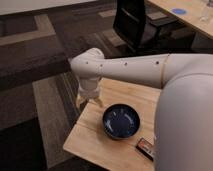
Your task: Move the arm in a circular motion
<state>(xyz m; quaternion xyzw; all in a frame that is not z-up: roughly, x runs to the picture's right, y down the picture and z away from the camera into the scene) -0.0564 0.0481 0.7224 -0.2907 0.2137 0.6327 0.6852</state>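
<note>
The arm (130, 67) is a thick off-white tube with small dark screw holes. It reaches from the right edge across to a rounded joint (87, 64) at centre left. From that joint a short segment points down to the tan gripper (89, 101). The gripper hangs just over the far left corner of the wooden table (95, 142), to the upper left of a dark blue bowl (121, 121). It is open and holds nothing. The arm's big near segment (185, 125) hides the right part of the table.
A small dark flat object (146, 148) lies on the table, right of the bowl. A black office chair (137, 22) stands behind, and a second wooden table (192, 17) with a blue disc (178, 11) is at the top right. Striped carpet (35, 90) lies to the left.
</note>
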